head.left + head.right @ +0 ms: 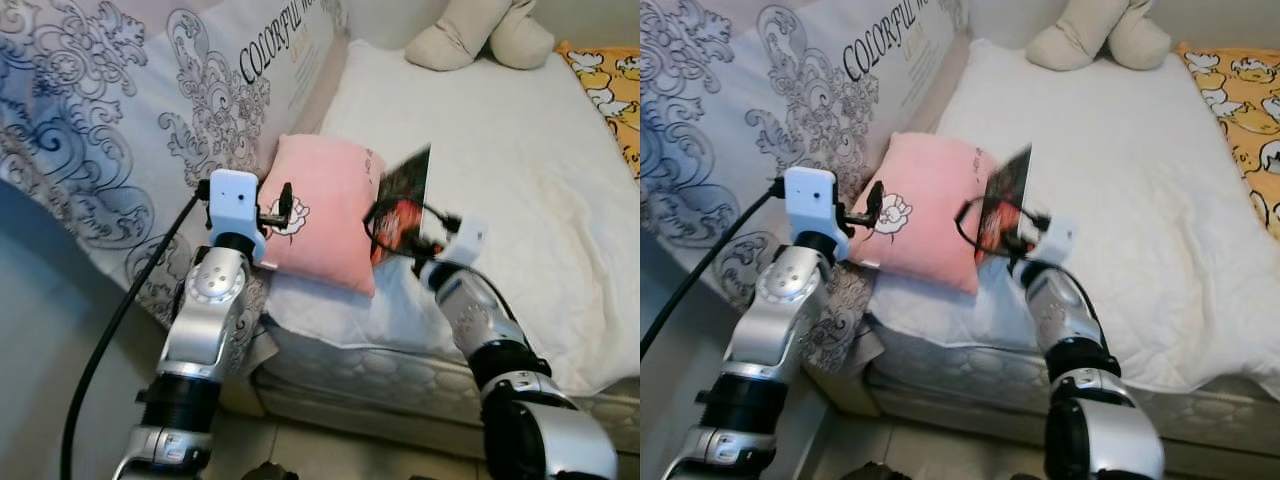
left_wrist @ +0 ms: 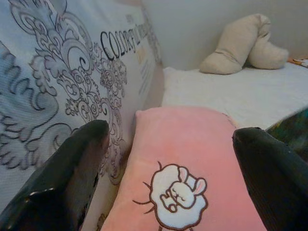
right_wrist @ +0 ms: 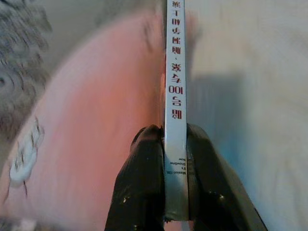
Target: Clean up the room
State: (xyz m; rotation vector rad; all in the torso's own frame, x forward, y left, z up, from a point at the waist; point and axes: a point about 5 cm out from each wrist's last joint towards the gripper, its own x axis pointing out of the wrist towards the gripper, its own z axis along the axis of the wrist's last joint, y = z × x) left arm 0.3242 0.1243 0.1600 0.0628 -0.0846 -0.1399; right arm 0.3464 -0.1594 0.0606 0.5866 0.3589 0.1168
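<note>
pink pillow (image 1: 322,210) with white bunny, white mattress (image 1: 500,170), grey-scrolled white duvet (image 1: 120,120)

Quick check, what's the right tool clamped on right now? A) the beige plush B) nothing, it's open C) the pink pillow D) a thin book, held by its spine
D: in the right wrist view the right tool has both black fingers pressed against the spine of a thin book, which stands upright above the bed beside the pink pillow.
</note>
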